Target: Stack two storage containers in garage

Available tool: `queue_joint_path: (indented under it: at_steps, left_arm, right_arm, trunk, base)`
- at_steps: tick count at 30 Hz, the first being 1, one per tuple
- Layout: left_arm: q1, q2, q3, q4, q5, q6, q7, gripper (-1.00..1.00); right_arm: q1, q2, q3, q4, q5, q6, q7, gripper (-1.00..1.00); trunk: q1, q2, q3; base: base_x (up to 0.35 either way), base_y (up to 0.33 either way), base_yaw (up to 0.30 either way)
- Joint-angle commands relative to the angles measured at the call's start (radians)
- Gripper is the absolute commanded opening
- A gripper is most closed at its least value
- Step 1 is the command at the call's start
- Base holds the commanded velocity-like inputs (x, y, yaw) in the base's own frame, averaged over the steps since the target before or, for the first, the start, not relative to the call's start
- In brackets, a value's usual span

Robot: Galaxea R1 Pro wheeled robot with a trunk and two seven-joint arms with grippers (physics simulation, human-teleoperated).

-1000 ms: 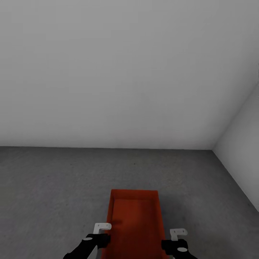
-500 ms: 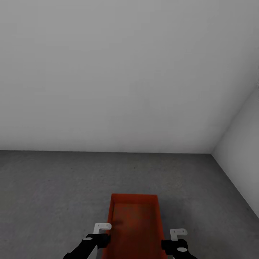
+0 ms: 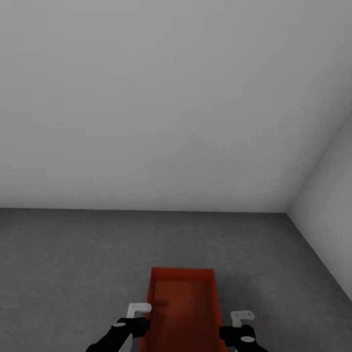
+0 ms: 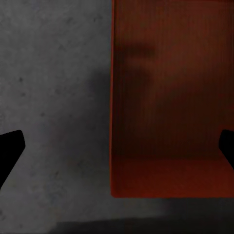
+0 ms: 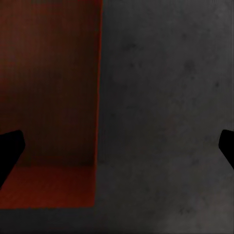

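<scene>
One orange-red storage container, lidless, rests on the garage's dark grey concrete floor at the bottom centre of the head view. My left gripper hangs over its left long wall and my right gripper over its right long wall. In the left wrist view the container has its wall edge between the wide-apart fingers of the left gripper, which is open. The right gripper is open too, with the container wall and bare floor between its fingers. Neither gripper grips the wall.
A plain white-grey wall stands ahead, meeting a side wall in a corner at the right. Rough concrete floor stretches to the left, right and front of the container.
The floor line and the container have slid down the head view together by a small amount, so the camera has moved. Both grippers keep their place in the picture and stay open.
</scene>
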Motion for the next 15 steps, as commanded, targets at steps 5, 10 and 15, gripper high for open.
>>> queue_joint_path:
  at_steps: [5,10,15]
  left_arm:
    - [0.000,0.001,-0.001,-0.002,-0.001,0.006,0.003,1.00]
    - [0.000,0.001,-0.001,-0.002,-0.001,0.006,0.003,1.00]
    - [0.000,0.000,0.000,-0.002,-0.001,0.006,0.003,1.00]
  right_arm:
    - [-0.001,0.000,0.008,0.000,-0.011,-0.004,-0.004,1.00]
    - [-0.001,0.000,0.008,0.000,-0.011,-0.004,-0.004,1.00]
    - [-0.001,0.000,0.008,0.000,-0.011,-0.004,-0.004,1.00]
  trunk:
    - [0.000,0.000,0.007]
    - [0.000,0.000,0.015]
    - [0.000,0.000,0.023]
  base:
    - [0.000,0.000,0.000]
    - [0.000,0.000,0.000]
    - [0.000,0.000,0.000]
